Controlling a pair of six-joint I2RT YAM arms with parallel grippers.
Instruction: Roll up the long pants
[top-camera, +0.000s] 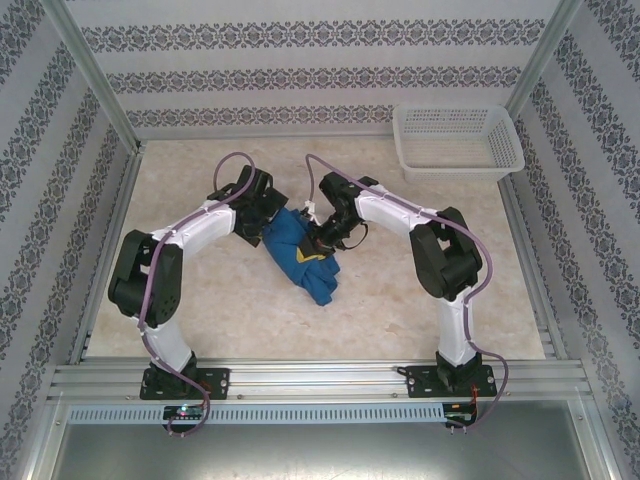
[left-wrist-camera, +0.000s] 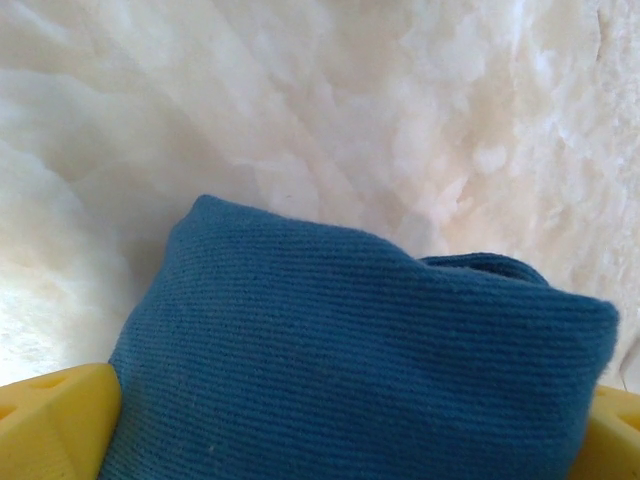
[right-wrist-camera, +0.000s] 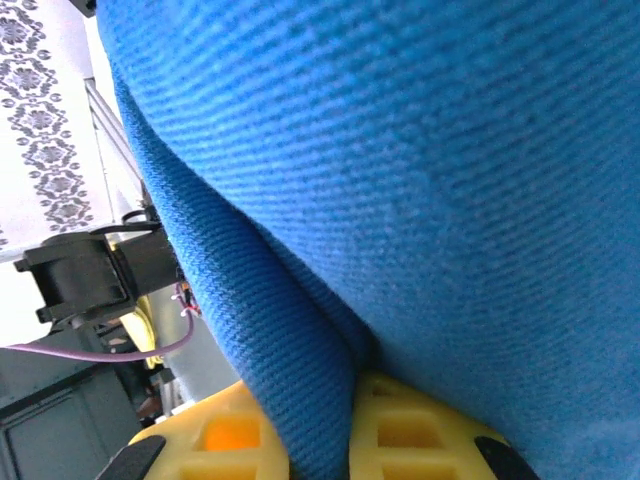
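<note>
Looks mid-roll: pants (top-camera: 305, 262) a loose bundle between the hands, left hand (left-wrist-camera: 340, 425) open and right hand (right-wrist-camera: 320, 440) clamped on cloth. Next probably needs the tail past right hand tucked in

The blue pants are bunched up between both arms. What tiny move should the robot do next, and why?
Probably roll the bundle on toward its loose end. The long pants seem pinched in the right end effector, but their near end trails out unrolled.
</note>
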